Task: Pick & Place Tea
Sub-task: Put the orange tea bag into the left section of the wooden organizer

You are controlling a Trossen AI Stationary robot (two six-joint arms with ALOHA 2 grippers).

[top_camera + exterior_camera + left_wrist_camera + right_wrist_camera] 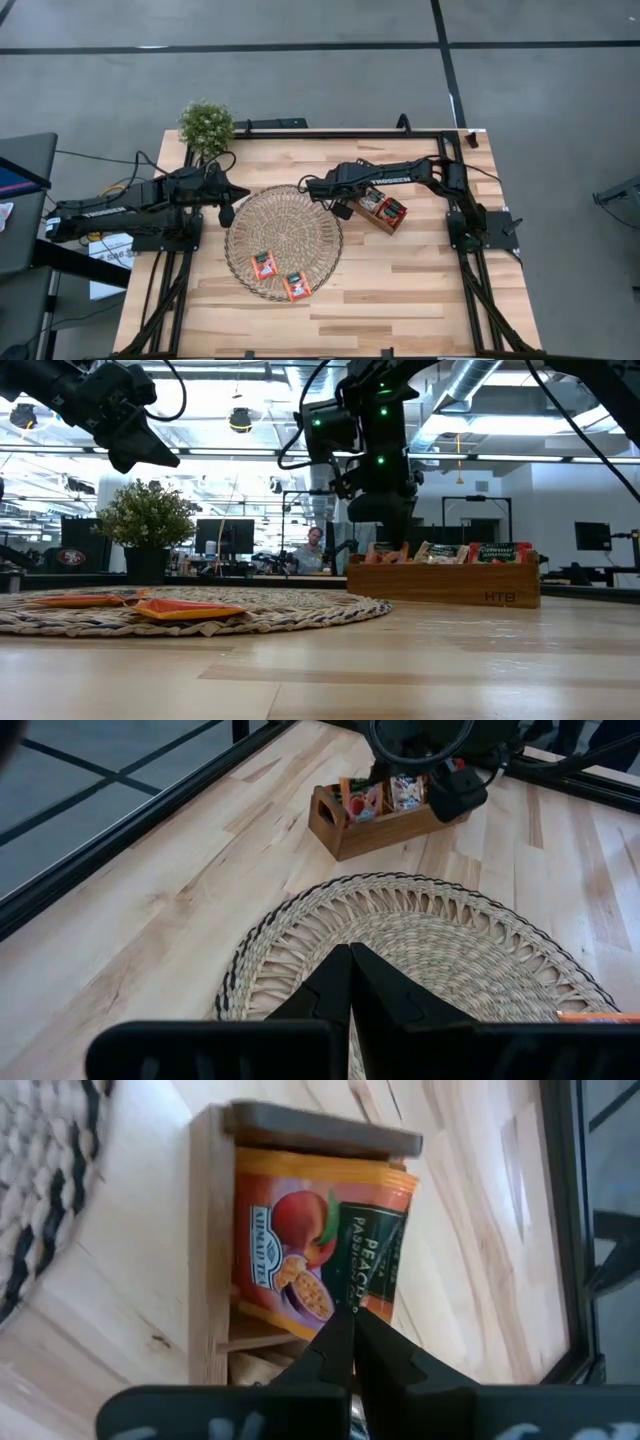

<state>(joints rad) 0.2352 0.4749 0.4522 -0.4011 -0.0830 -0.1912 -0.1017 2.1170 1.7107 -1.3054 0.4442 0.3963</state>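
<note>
The right gripper (345,208) is hanging over the end of the wooden tray (384,222) nearest the mat (284,241), toward the table's (420,290) far right corner. In the right wrist view its fingers (340,1342) are pressed tip to tip, clenched just above an orange sachet (300,1245) standing in the tray's (205,1280) end compartment; whether they are pinching the sachet's edge cannot be told. In the low view the gripper (385,510) is reaching down at the tray's (445,582) end, where more sachets (495,552) are standing upright in a row.

Two red-orange sachets are lying flat on the mat's near part, one (264,264) toward the table's left edge, the other (296,286) by the mat's near rim; they are close together but apart.

The left gripper (228,205) is hovering over the mat's far-left rim, beside the potted plant (207,125) at the table's far left corner. In the left wrist view its fingers (345,990) are meeting, clenched on nothing, above the mat (440,940).
</note>
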